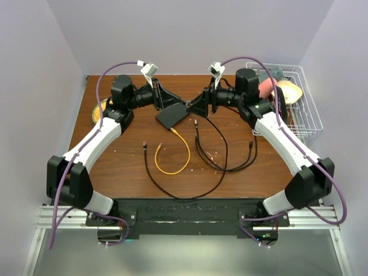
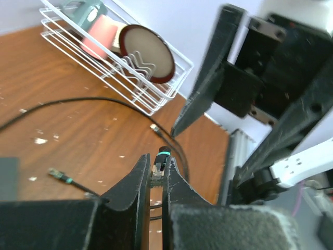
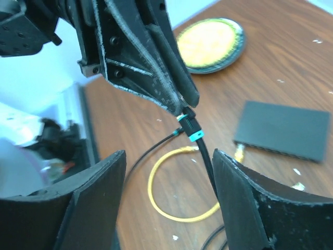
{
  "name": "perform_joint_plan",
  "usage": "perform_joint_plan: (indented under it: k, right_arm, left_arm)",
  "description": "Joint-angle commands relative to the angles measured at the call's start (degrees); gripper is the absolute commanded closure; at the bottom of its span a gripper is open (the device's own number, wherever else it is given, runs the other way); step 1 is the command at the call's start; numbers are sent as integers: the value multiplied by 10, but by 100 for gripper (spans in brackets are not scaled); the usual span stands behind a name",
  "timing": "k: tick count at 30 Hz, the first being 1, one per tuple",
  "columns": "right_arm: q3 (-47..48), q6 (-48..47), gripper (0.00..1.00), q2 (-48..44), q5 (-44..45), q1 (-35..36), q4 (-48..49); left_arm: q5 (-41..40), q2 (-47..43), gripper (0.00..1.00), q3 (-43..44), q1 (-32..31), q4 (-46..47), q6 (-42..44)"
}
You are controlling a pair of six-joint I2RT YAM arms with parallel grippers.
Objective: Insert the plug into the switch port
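Note:
My left gripper (image 2: 156, 162) is shut on a black plug with a teal band (image 2: 163, 158) and holds it above the table. In the right wrist view the left gripper's fingers (image 3: 165, 73) pinch that plug (image 3: 189, 126), and its black cable hangs down. My right gripper (image 3: 169, 156) is open wide and empty, facing the left gripper (image 1: 179, 102) at close range. The flat dark switch (image 1: 171, 117) lies on the table just below both grippers. It also shows in the right wrist view (image 3: 283, 130), with a yellow cable (image 3: 177, 208) plugged into its near edge. I cannot make out the ports themselves.
Several black cables (image 1: 213, 155) loop over the wooden table's middle, one with a loose teal-banded plug (image 2: 60, 176). A yellow plate (image 3: 210, 39) lies at the far left. A white wire basket (image 2: 119, 57) with dishes stands at the far right.

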Motion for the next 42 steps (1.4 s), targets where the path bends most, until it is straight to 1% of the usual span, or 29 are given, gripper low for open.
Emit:
perform_joint_plan:
  k: [1,3,7,11,12,15,18,19,20,31,37,39,40,42]
  right_arm:
    - [43,48,27,42,-143,-9,35]
    - [51,60,27,55,-169,-10,48]
    - [43,98,27,66,-208,-9,92]
    - [37,113,29,64,-215,-9,99]
    - [34,124,32,63,-219,-10,129]
    - [23,150,36,61,-222,-9,165]
    - [23,151,44,61,-218,-9,164]
    - [24,152,49,60,-217,-8,164]
    - [24,154,50,63,-219,-8,164]
    - [27,115,52,64,-217,-7,117]
    - [29,101,46,67,-200,-7,103]
    - [29,101,47,68,-199,-8,103]
    - [28,101,52,68,-202,-7,103]
    - [29,102,57,71,-205,-7,104]
  left_arm:
    - [-22,-65,100,1,0,-53,140]
    - [-18,-86,100,-17,0,-21,162]
    - [-4,-135,100,-57,-3,16,198]
    - [20,-142,100,-58,-6,20,214]
    - [31,-141,100,-55,-8,19,213]
    - [53,-130,100,-42,-11,3,211]
    - [61,-116,100,-26,-13,-21,211]
    - [62,-111,100,-23,-14,-25,208]
    - [62,-110,100,-22,-14,-27,206]
    - [62,-111,100,-24,-15,-4,180]
    - [79,-111,100,-22,-18,3,175]
    - [77,-112,100,-22,-21,1,175]
    - [77,-112,100,-22,-20,1,174]
    - [77,-112,100,-23,-21,2,174]
